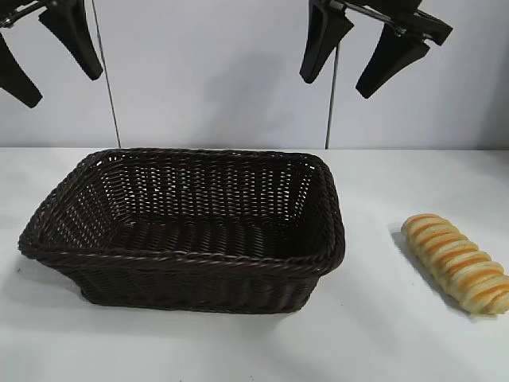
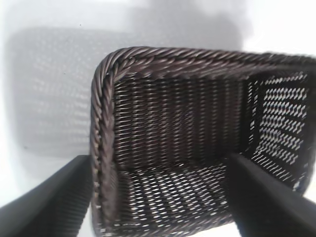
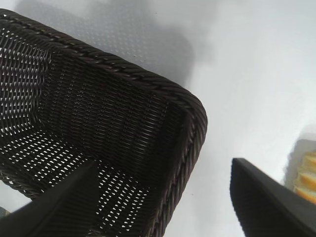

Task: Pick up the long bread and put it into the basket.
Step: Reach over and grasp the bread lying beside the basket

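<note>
One ridged, striped long bread (image 1: pixel 459 262) lies beside the woven wicker basket (image 1: pixel 183 263).

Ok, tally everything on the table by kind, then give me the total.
Basket: 1
Long bread: 1
Total: 2

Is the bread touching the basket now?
Apart. The exterior view shows bare table between the bread and the basket beside it.
</note>
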